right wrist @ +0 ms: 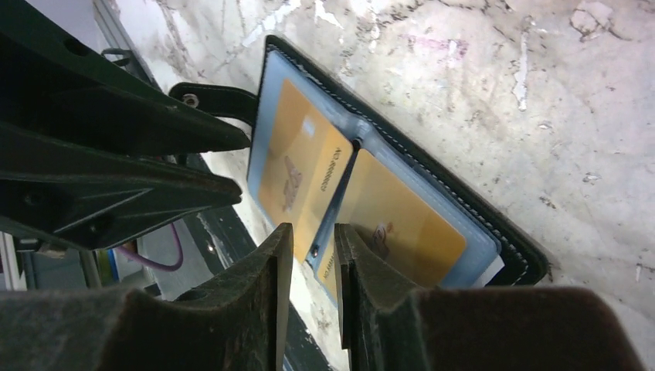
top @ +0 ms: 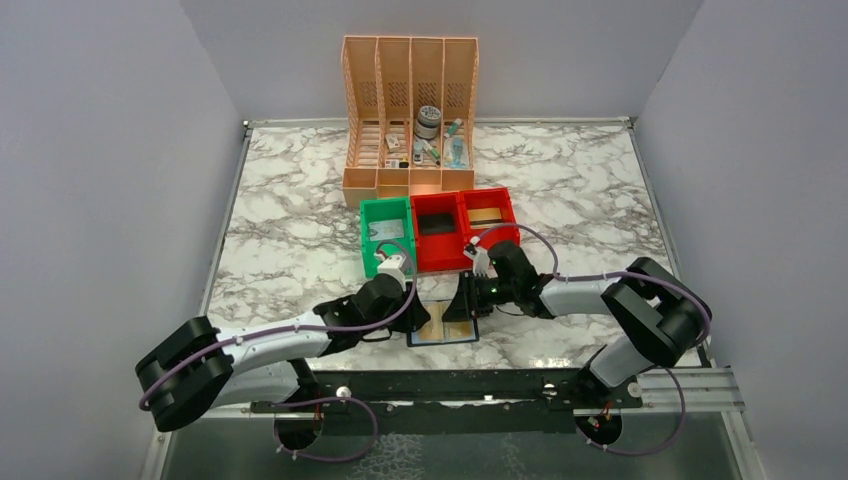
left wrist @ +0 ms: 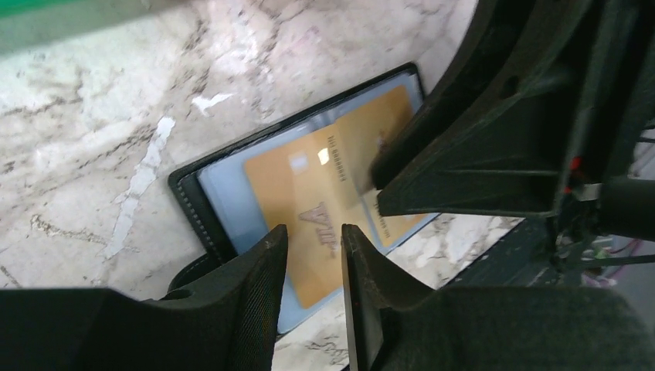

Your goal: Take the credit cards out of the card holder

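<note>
The card holder lies opened flat on the marble near the table's front edge, pale blue lining up, between my two grippers. In the right wrist view its black stitched edge frames two tan credit cards, one on the left and one on the right, both in the sleeves; its short tab with a stud sticks out at the left. The left wrist view shows a tan card marked VIP. My left gripper and right gripper hover just over it, each open a narrow gap with nothing between the fingers.
A green bin and two red bins stand just behind the wallet. An orange file organiser with small items is at the back. A black rail runs along the front edge.
</note>
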{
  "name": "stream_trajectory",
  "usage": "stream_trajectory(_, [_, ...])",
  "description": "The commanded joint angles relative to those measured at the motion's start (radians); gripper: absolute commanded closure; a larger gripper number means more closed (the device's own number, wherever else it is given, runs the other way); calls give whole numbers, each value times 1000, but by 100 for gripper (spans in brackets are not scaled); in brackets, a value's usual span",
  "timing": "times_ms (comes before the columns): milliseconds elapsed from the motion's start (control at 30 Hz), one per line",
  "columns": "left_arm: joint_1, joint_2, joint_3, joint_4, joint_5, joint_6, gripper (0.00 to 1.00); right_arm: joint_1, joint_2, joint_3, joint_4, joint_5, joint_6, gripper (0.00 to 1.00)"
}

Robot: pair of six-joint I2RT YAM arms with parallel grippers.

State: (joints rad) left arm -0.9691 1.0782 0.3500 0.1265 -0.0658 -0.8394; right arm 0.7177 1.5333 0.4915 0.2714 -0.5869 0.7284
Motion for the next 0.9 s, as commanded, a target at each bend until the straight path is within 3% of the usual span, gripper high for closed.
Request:
stream_trajectory(0, [-3,88,-2,-24,-44,-10,67,3,59,-13,67,-20,3,72])
stream_trajectory(333, [-19,170,-84,-18,-59,-61,76,5,64,-10,-13,40,-42,72])
stream_trajectory(533, [-30,167,-90,-16,-80,-87,76,5,94,-52,116,-3,43,73])
stream_trajectory(733, [-33,166,-72,-35,-93,-73,76,2,73,-75,204,-48,94,98])
stream_trajectory(867, [-33,158,-72,-68,-103,-74,77,-28,-6,-108,154,-34,68,99])
